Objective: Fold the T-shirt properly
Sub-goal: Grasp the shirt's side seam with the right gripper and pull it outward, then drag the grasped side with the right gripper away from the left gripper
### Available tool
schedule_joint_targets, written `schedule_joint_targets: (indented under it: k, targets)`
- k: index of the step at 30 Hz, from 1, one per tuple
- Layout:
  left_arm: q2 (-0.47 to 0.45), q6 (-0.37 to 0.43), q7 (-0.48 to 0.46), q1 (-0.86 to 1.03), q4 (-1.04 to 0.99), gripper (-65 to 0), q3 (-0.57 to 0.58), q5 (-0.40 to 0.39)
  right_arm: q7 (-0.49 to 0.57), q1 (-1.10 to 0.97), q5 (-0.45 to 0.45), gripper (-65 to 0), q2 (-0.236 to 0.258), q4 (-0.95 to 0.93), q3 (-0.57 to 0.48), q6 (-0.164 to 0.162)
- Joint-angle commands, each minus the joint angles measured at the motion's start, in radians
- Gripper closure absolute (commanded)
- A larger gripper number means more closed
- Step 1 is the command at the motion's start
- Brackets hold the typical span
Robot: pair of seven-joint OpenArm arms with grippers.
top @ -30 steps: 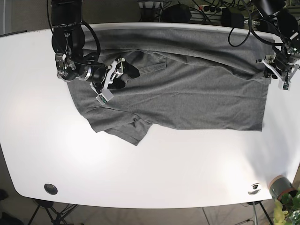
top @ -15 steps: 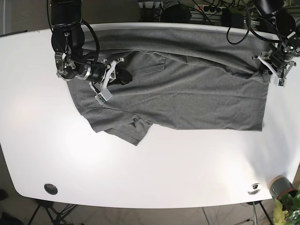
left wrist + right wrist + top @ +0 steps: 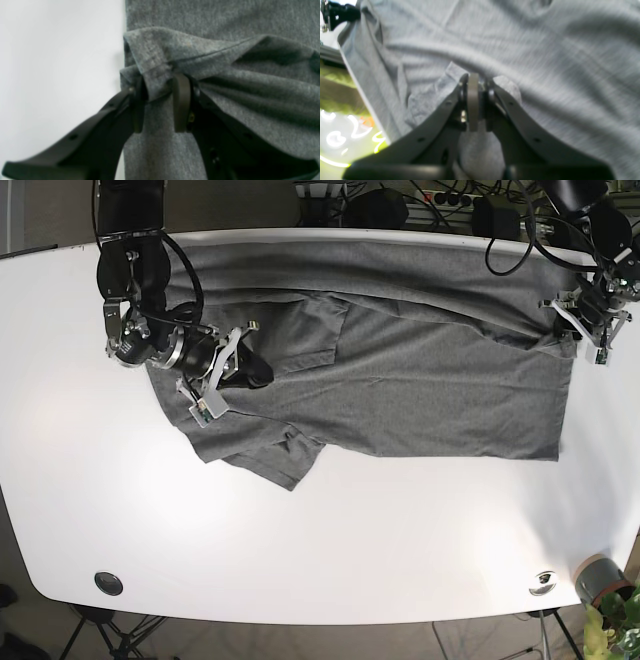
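A grey T-shirt (image 3: pixel 420 380) lies spread across the far half of the white table (image 3: pixel 350 530), with a sleeve sticking out at the front left (image 3: pixel 265 455). My right gripper (image 3: pixel 245 368), on the base view's left, is shut on a bunched fold of the shirt (image 3: pixel 480 82) near its left end. My left gripper (image 3: pixel 580 322), on the base view's right, is part open around the shirt's hem corner (image 3: pixel 157 75) at the right edge. In the left wrist view the cloth lies between both fingers (image 3: pixel 181 102), with bare table beside it.
Two round grommets (image 3: pixel 108 583) (image 3: pixel 543 582) sit in the table near its front edge. A small pot with a plant (image 3: pixel 600 580) stands off the front right corner. Cables and dark gear (image 3: pixel 380 200) lie behind the far edge.
My right gripper has moved up and left with the shirt fold, pulling the cloth with it. My left gripper has shifted slightly down and stays part open around the hem.
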Motion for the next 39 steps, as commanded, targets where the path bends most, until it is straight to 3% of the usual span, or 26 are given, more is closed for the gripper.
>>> schedule_joint_targets:
  k: [1,5,11,20,30,33,39]
  targets:
    - [-0.016,0.002,0.005,0.001,0.007,-16.5,-0.004,0.004,0.028,0.031,0.026,-2.2,0.024,0.017,0.005,0.001]
    - [-0.018,0.002,0.005,0.001,0.007,-16.5,-0.004,0.004,0.028,0.055,0.026,-2.2,0.041,0.015,0.008,-0.001]
    - [-0.018,0.002,0.005,0.003,0.007,-16.5,-0.006,0.004,0.028,0.080,-0.006,-2.2,0.042,-0.017,0.103,0.002]
    - [-0.018,0.002,0.005,0.006,0.005,-16.5,-0.006,0.004,0.028,0.111,-0.112,-2.4,0.031,-0.020,0.109,0.009]
    - [-0.021,0.002,0.005,0.021,0.005,-16.5,-0.007,0.004,0.028,0.132,-0.114,-3.5,0.039,-0.043,0.112,0.001]
    - [-0.021,0.002,0.005,0.021,0.011,-16.7,-0.011,-0.003,0.028,0.131,-0.114,-11.3,0.041,-0.041,0.117,0.001]
    - [-0.019,0.002,0.010,0.012,0.031,-17.1,-0.014,-0.006,0.024,0.123,-0.114,-38.7,0.035,-0.035,0.203,0.001]
